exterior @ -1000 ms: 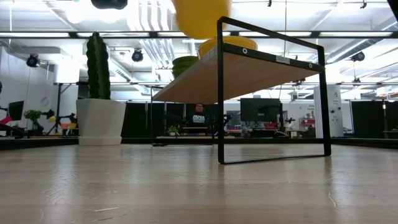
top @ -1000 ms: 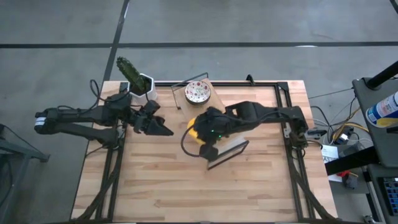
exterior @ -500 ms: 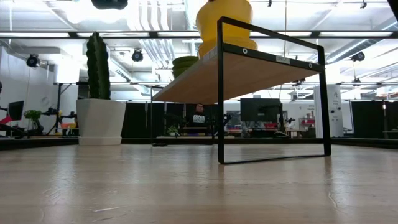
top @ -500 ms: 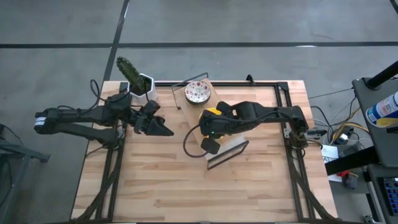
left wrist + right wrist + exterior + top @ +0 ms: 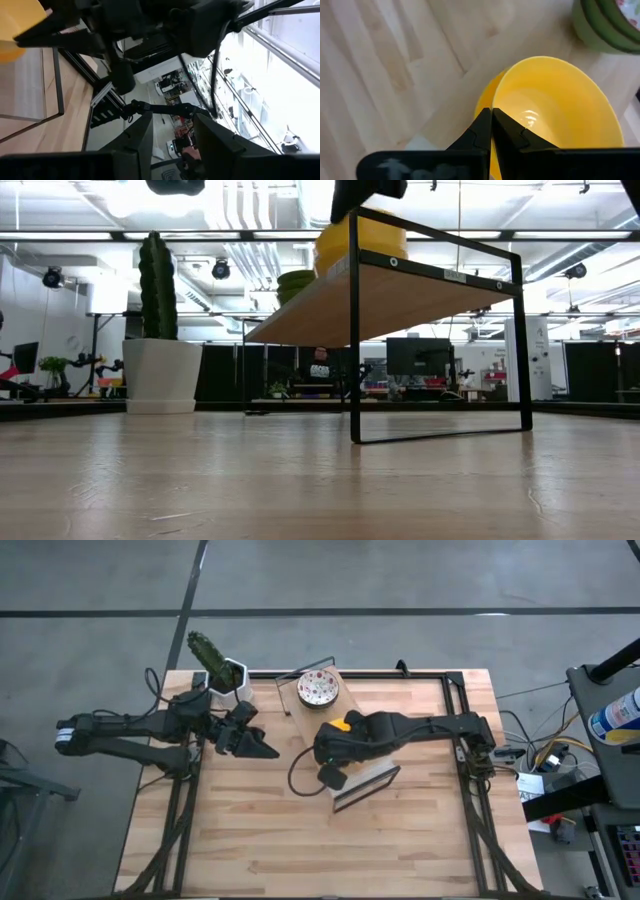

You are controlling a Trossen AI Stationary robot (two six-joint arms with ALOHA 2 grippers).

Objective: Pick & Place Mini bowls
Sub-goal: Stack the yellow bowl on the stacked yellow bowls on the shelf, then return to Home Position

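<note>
Overhead looks straight down, low camera level — both share the shelf [image 5: 362, 776].

Probably a robotics lab: monitors [image 5: 415, 355], black-framed workbenches, strip lighting [image 5: 250, 234].

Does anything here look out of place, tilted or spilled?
Nothing stands out. The right claw is pinched on the rim of a yellow bowl nested on another on the wooden shelf. The cactus pot stands upright.

Two matte black jointed arms trail thin dark cables; the left arm [image 5: 130, 730] ends in a white-banded base.
</note>
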